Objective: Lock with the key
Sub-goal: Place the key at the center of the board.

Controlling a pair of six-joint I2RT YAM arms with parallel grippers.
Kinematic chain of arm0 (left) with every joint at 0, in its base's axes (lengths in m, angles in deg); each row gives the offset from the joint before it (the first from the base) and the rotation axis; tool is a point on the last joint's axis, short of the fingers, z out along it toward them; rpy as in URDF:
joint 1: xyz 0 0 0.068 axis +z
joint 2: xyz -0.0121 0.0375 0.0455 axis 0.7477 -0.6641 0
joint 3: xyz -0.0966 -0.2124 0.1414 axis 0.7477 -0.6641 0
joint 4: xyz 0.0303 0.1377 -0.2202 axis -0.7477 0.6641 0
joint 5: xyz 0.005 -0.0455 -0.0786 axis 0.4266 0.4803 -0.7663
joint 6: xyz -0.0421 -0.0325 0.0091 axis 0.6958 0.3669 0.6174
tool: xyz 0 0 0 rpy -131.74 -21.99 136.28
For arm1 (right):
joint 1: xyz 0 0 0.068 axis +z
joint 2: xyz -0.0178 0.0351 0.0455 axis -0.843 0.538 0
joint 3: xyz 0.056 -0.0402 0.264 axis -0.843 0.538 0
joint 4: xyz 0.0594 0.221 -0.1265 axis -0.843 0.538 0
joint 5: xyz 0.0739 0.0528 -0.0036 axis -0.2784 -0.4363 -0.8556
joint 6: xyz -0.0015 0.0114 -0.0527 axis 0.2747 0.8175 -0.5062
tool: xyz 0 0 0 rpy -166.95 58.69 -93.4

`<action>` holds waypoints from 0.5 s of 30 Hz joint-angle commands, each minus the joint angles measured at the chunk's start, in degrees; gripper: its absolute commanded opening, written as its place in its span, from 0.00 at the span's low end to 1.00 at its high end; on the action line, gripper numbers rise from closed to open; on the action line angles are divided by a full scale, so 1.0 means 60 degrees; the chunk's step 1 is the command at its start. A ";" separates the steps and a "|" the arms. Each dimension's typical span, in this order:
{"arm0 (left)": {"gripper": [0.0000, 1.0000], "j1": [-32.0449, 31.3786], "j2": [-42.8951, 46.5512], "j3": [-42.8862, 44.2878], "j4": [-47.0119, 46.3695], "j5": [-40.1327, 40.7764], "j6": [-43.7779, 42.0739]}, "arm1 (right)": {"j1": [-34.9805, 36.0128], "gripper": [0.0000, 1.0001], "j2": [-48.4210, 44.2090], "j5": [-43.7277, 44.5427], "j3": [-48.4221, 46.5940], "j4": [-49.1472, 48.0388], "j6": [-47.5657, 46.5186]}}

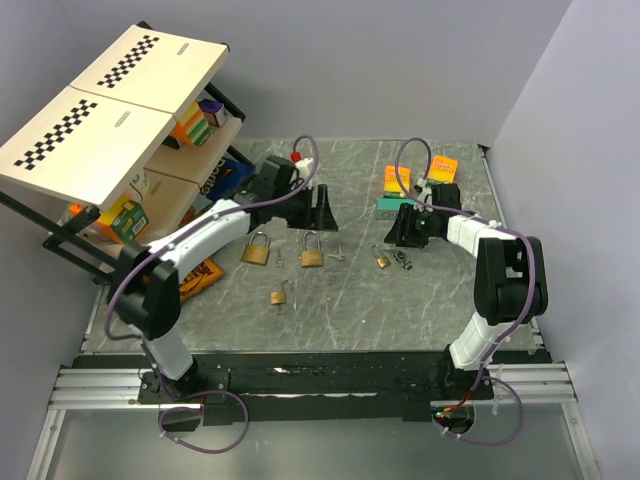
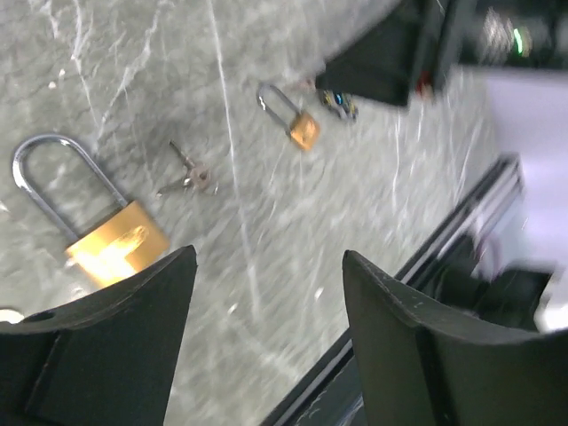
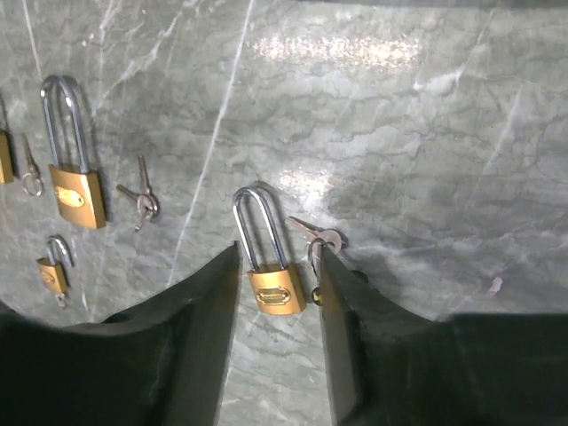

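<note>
right gripper (image 3: pixel 278 253): jaws part-spread, nothing pinched. It hangs low over the table (image 3: pixel 399 133), straddling what lies flat there.
between the jaws: small padlock (image 3: pixel 276 291), brass body nearest the wrist camera, shackle pointing away. It looks clear of both fingers.
key (image 3: pixel 321 238): dark bunch on a ring, on the table just right of that padlock. It sits right at the inner edge of the right-hand finger (image 3: pixel 346 337), and the ring runs in under that finger's tip. Can't tell if it touches.
key axis: the one plain blade lies roughly crosswise to the fingers, tip toward the shackle, head toward the finger, slightly slanted. The rest of the bunch is too small to read.
offset that matters: the key is off-centre in the gap, hard to one side, while the padlock holds the middle. My read is that closing here catches the padlock, not the key. The gripper would have to shift sideways toward the key first.
nearer arm: the right, by a lot. In the top view the key lies just on the base side of its fingers.
left gripper (image 2: pixel 266 257): jaws wide, nothing in them, raised over the middle of the table and well apart from the key.
under left gripper: big padlock (image 2: pixel 114 248) by its left finger, with loose keys (image 2: pixel 188 175) beyond it. Those are a different set.
far side: boxes (image 1: pixel 415 185) behind the right gripper, not in the way.
</note>
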 commanded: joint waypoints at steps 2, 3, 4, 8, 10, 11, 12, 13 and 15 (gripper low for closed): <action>0.75 0.0611 0.2270 -0.1059 0.0495 -0.1939 -0.3726 | -0.0074 0.59 -0.0676 -0.0675 -0.0509 0.0204 -0.0404; 0.76 0.0685 0.2519 -0.1395 0.0743 -0.2259 -0.4331 | -0.0074 0.61 -0.0808 -0.0923 -0.0510 0.0233 -0.0550; 0.81 0.0758 0.3014 -0.1587 0.1079 -0.2451 -0.4931 | -0.0074 0.63 -0.1041 -0.1012 -0.0539 0.0320 -0.0624; 0.87 0.1431 0.3736 -0.2057 0.2821 -0.3082 -0.7977 | -0.0074 0.82 -0.1643 -0.1349 -0.0597 0.0540 -0.1107; 0.83 0.1448 0.4086 -0.2276 0.4112 -0.2720 -0.9956 | -0.0074 0.85 -0.1877 -0.1525 -0.0685 0.0716 -0.1430; 0.82 0.1448 0.4248 -0.2480 0.4303 -0.2543 -1.0440 | -0.0074 0.92 -0.1965 -0.1555 -0.0758 0.0920 -0.1488; 0.81 0.1448 0.4424 -0.2961 0.4392 -0.2324 -1.1199 | -0.0074 0.93 -0.2053 -0.1628 -0.0773 0.0965 -0.1576; 0.80 0.1462 0.4817 -0.3227 0.4364 -0.2162 -1.1569 | -0.0074 0.94 -0.2272 -0.1686 -0.0744 0.1038 -0.1620; 0.79 0.1462 0.5214 -0.4175 0.3986 -0.1751 -1.2493 | -0.0074 0.94 -0.2507 -0.1818 -0.0700 0.1200 -0.1766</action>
